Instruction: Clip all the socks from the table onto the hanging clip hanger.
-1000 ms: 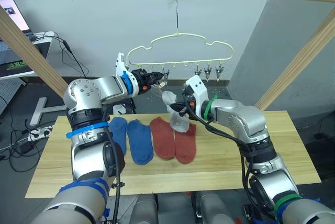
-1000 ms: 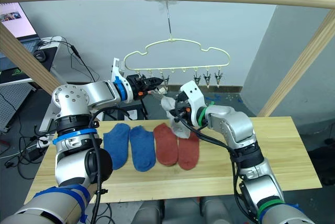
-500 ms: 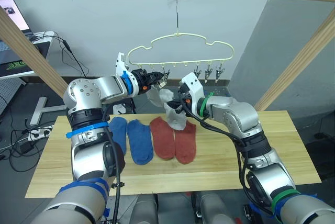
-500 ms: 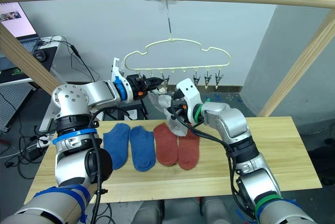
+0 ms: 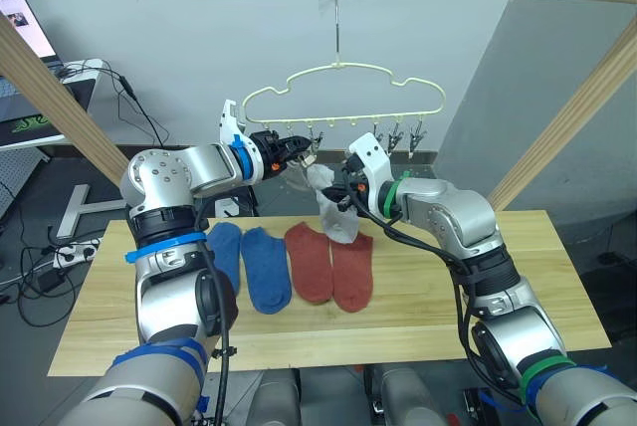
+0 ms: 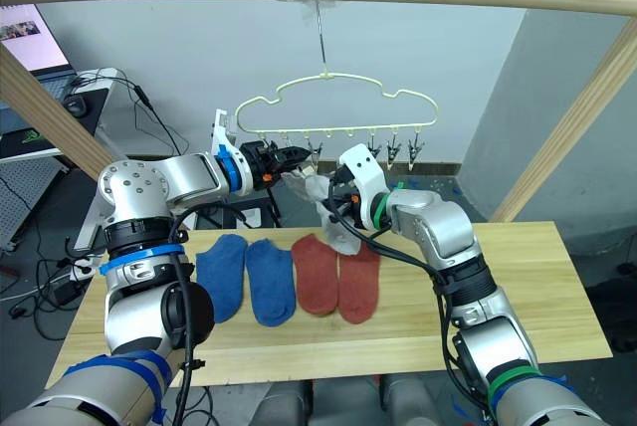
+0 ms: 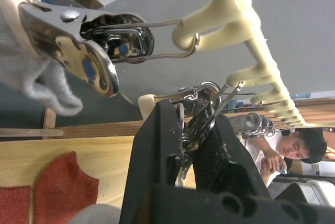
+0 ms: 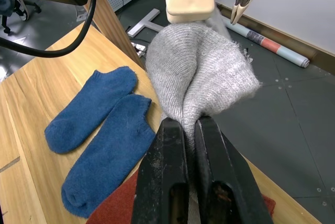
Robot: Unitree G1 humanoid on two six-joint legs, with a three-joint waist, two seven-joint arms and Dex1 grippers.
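Both arms are reaching forward and inward at chest height, their wrists nearly meeting under the middle of the scene. The left gripper (image 5: 299, 147) is pointing toward the robot's right, its forearm lying roughly level; its two black fingers (image 7: 157, 145) are pressing together on a metal clip (image 7: 196, 122), squeezing that clip between them. The right gripper (image 5: 333, 199) is angling somewhat downward and toward the left one, elbow bent and dropped low; its fingers (image 8: 170, 156) are pinching a fold of a light grey sock (image 8: 201, 80), closed tightly on the fabric.
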